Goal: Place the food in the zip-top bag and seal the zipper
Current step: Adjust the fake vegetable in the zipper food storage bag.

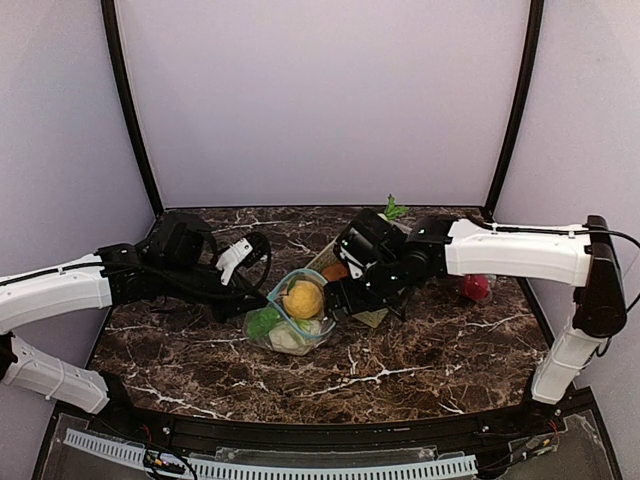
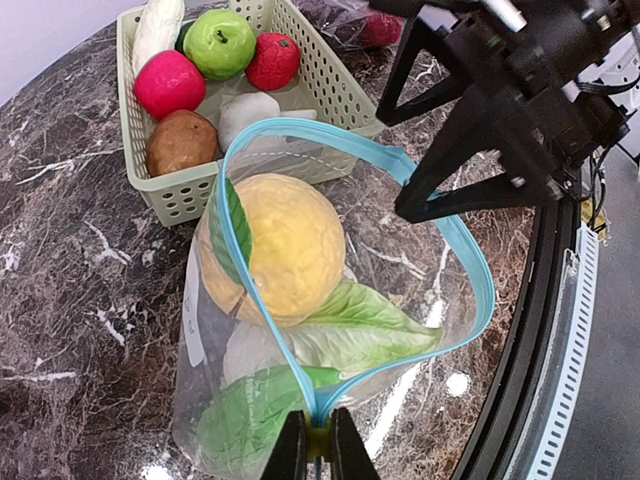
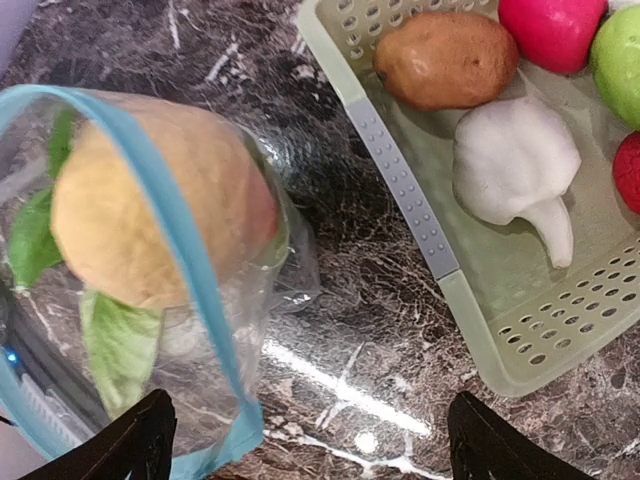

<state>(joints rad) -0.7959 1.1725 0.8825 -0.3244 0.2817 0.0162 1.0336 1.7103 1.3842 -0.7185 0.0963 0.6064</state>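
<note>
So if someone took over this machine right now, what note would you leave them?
Left gripper: shut on the zipper of the bag, which stands open.
Right gripper: open, empty, hovering between bag and basket.
Done: a yellow fruit and a leafy green vegetable with a white stalk are in the bag.
In the basket: green apple, pink fruit, red fruit, brown potato, white vegetable.
Left: bag those, then seal the zipper.
</note>
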